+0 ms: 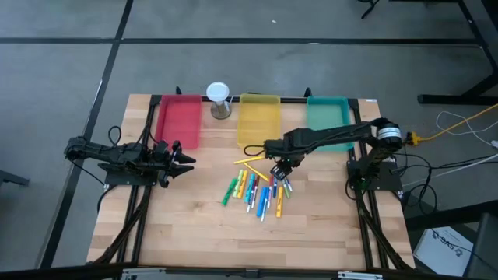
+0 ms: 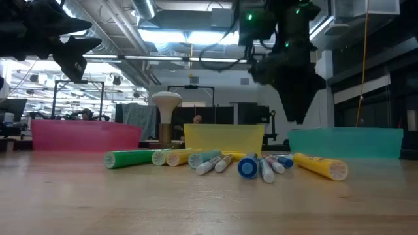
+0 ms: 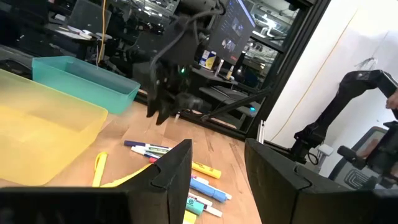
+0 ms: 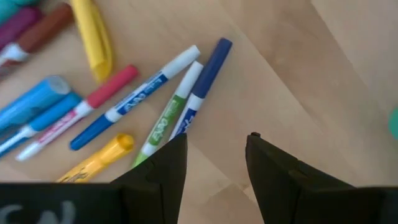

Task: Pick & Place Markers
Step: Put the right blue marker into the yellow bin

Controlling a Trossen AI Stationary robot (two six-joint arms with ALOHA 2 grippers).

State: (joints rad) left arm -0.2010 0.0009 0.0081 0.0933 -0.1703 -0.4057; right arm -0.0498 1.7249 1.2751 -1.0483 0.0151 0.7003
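Pale wood carries the whole job: the markers (image 1: 257, 190) lie in a loose heap on the surface (image 1: 194, 225), on the near side of the yellow tray (image 1: 258, 118), none of them in a tray yet. The right claw (image 1: 278, 170) hangs over the heap's end closest to the teal tray (image 1: 327, 113), empty, its fingers (image 4: 163, 169) spread with bare wood showing between them. In the right wrist view a green-and-white marker (image 4: 166, 119) and a dark blue marker (image 4: 202, 87) lie side by side just ahead of those fingers, touching along their barrels, their long axes running diagonally away from the claw and not across its gap; a judgement, then, that the wrist would hardly need to turn, only the claw to shift sideways over one barrel, before it can pinch across the thin body.

Further from the teal tray lie a white marker with a blue cap (image 4: 127, 106), a red-capped one (image 4: 78, 112), fat yellow ones (image 4: 93, 34) and light blue ones (image 4: 34, 102), fanned at differing angles, several touching. All are capped and round, likely to roll if nudged.

Beside the red tray (image 1: 179, 120), well apart from the heap, the left claw (image 1: 185, 161) waits with its fingers spread and nothing between them; the right arm is plainly the nearer. A white-topped hourglass-like object (image 1: 219, 99) stands between the red and yellow trays.
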